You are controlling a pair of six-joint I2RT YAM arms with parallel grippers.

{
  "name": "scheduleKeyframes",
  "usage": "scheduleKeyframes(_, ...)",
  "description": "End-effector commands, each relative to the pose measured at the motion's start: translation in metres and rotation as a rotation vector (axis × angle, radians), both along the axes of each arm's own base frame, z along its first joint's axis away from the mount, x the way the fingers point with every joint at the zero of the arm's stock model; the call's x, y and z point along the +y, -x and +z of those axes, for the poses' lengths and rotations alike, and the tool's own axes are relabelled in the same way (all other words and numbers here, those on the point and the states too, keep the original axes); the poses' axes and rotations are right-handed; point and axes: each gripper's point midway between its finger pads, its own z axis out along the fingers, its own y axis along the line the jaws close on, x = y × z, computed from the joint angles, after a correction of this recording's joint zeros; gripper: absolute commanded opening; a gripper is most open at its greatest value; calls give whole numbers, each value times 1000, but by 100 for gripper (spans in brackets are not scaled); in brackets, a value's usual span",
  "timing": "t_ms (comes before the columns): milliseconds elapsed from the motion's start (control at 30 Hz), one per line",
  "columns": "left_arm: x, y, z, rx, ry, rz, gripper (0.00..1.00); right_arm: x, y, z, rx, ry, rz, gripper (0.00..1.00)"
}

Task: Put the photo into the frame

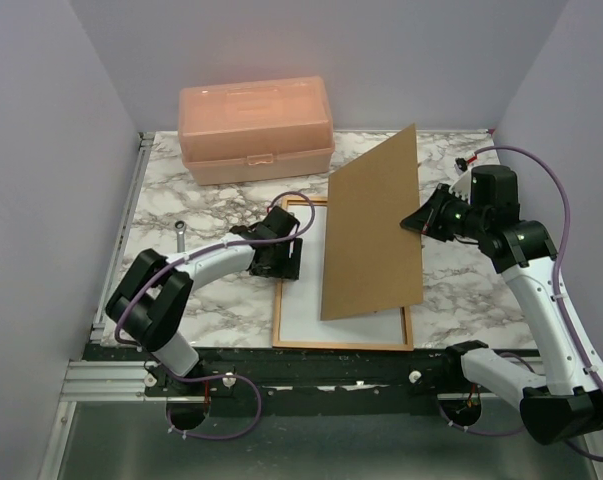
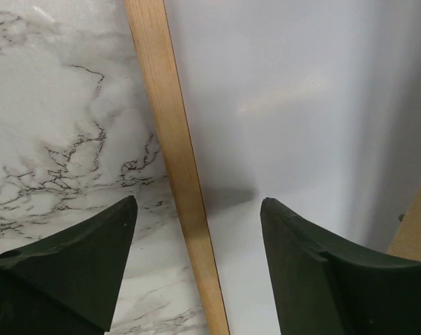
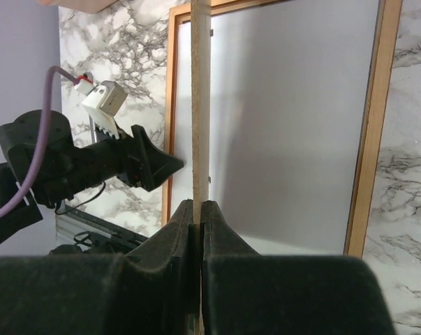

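- Brown backing board (image 1: 373, 228) stands tilted up over the right part of the frame (image 1: 343, 345). My right gripper (image 1: 413, 222) is pinched tight on the board's right edge.
- The frame lies flat on the marble table (image 1: 211, 300), and its left rail shows pale tan in my left wrist view.
- The photo (image 1: 341, 322) lies inside the frame, white back up. I see it along the left rail and at the near end. The board hides the rest, so I can't say whether it sits flush all round.
- My left gripper (image 2: 196, 202) hangs low over the left rail with its jaws wide, one finger on each side, holding nothing.
- A peach plastic box (image 1: 253, 128) sits at the far edge, well apart.
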Motion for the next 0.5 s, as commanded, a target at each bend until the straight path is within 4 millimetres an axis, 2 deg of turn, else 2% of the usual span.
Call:
scheduleKeyframes(0, -9, 2, 29, -37, 114, 2, 77, 12, -3, 26, -102, -50, 74, 0)
scheduleKeyframes(267, 0, 9, 64, -81, 322, 60, 76, 21, -2, 34, -109, -97, 111, 1)
scheduleKeyframes(467, 15, 17, 71, -99, 418, 116, 70, 29, -4, 33, -91, -144, 131, 1)
